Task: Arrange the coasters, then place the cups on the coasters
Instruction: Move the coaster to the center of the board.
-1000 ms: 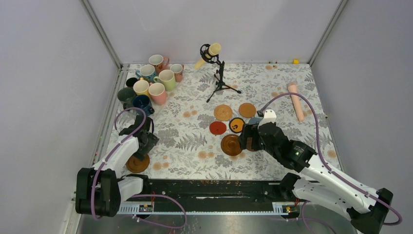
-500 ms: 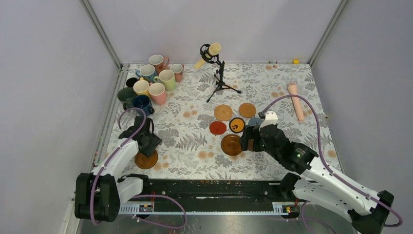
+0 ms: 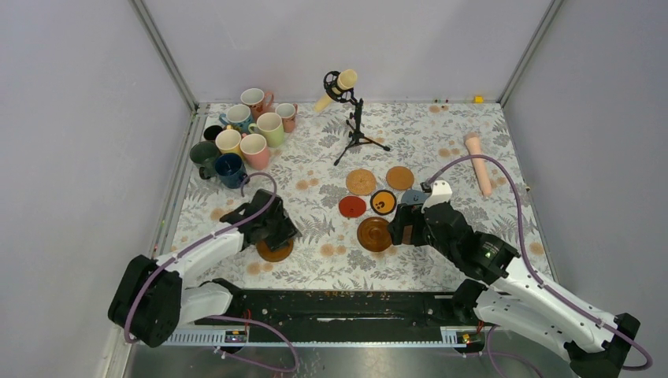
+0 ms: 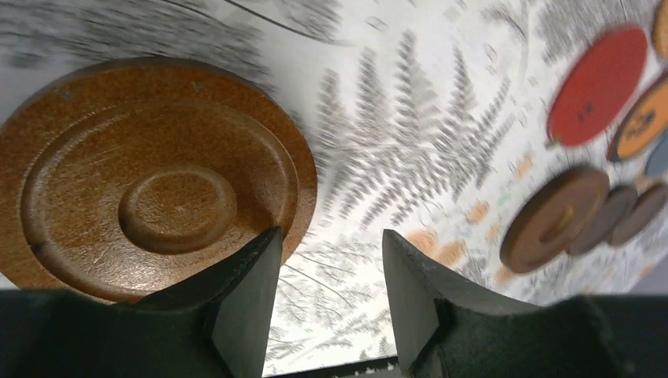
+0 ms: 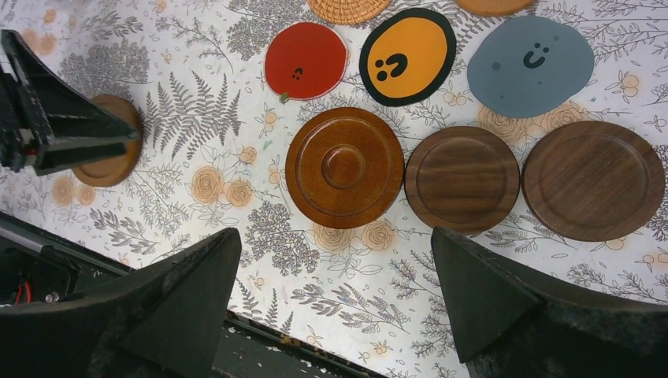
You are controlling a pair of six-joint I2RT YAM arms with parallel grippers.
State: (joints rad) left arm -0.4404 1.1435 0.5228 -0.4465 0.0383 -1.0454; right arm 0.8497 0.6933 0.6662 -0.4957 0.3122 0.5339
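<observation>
Nine cups (image 3: 254, 148) of mixed colours, upright and packed close in the far left corner of the flowered table (image 3: 315, 157), none of them on a coaster. Nine coasters also, all lying flat. Eight in a loose group right of the middle: cork coaster (image 3: 361, 182) and tan coaster (image 3: 399, 177) farthest from the arms. Then, in a row, red coaster (image 5: 306, 59), orange coaster (image 5: 407, 55) with black rim, and grey-blue coaster (image 5: 529, 67). Nearest, again in a row, mid-brown coaster (image 5: 344, 167), dark coaster (image 5: 462, 179) and second dark coaster (image 5: 592, 179), just beside each other, touching or not hard to tell. Ninth coaster (image 4: 157, 205), brown with a raised centre, alone well to the left of that group, at the left gripper (image 4: 331, 232). Fingers there partly spread, only table in the gap, nothing pinched. One finger (image 4: 248, 291) over the rim of the ninth coaster, contact not possible to tell. Right gripper (image 5: 335, 232) spread wide above the near row, holding nothing. In the top view, both dark coasters hidden under the right arm (image 3: 504, 268), the grey-blue one half hidden. Other things: one microphone (image 3: 344, 81) on a black stand (image 3: 357, 130), toward the back between cups and coaster group. One pink cylinder (image 3: 477, 163) lying near the right edge, and one small yellow thing (image 3: 477, 99) in the far right corner.
</observation>
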